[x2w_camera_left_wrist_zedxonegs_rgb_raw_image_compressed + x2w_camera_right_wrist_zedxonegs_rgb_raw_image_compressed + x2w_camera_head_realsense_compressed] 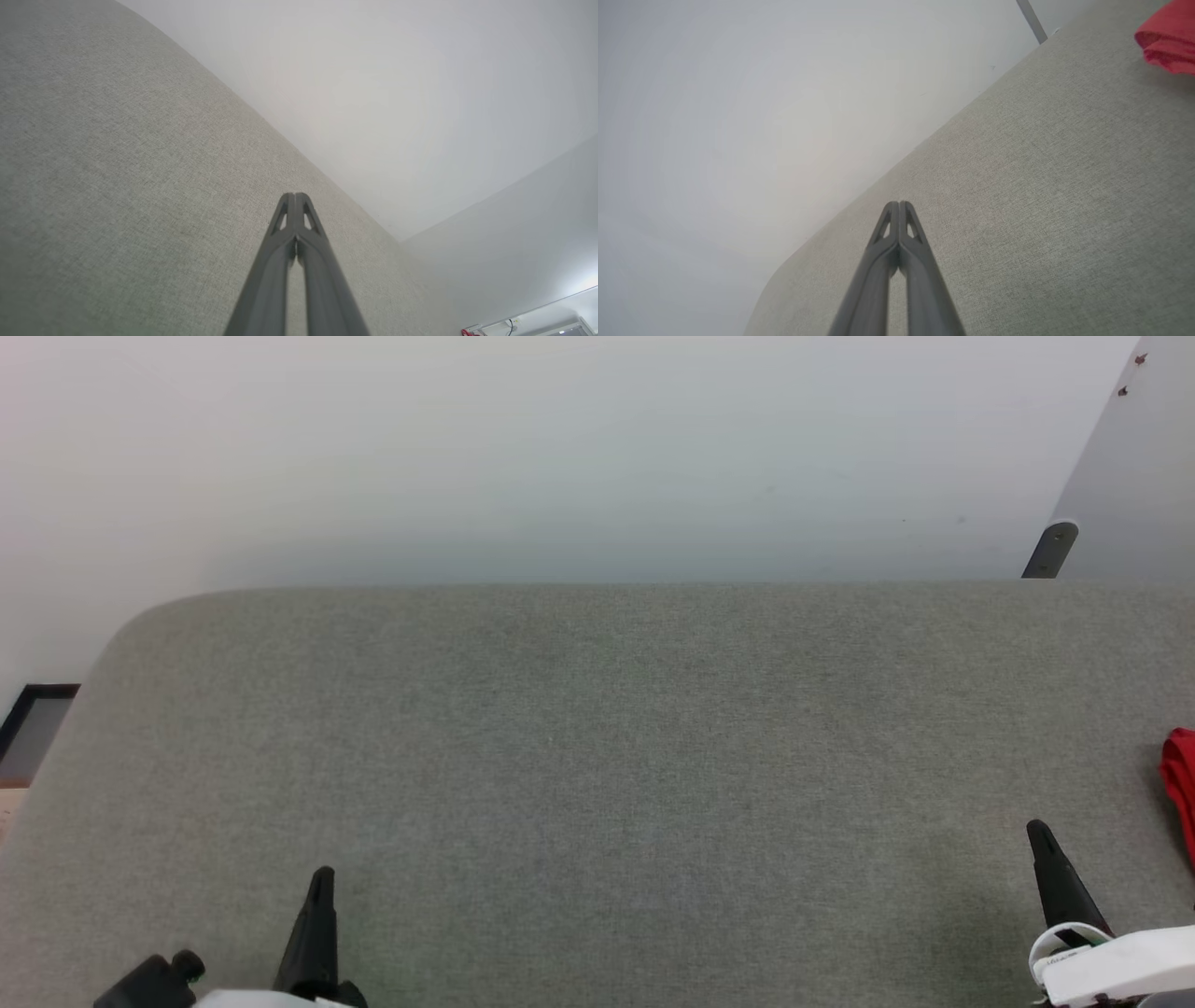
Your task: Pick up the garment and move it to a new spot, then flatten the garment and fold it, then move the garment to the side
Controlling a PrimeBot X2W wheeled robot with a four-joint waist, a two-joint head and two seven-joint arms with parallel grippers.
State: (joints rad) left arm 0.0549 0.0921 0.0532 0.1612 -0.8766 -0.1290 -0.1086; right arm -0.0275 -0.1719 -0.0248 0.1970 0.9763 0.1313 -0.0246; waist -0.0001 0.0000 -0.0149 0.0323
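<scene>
Pickup pending: left pincer (320, 877), right pincer (1036, 829) closed, empty, over grey desk (597, 728). At right frame edge, garment (1181, 784), apparently bunched; open, reach right, grasp.

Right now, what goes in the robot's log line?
left gripper: shut, empty | right gripper: shut, empty | red garment: on grey fabric surface, far right

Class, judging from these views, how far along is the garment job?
Done: unclear; a red edge of the garment lies far right on the grey surface, the rest cropped. In hand: nothing; left gripper and right gripper are shut, empty. Left: possibly everything.
</scene>
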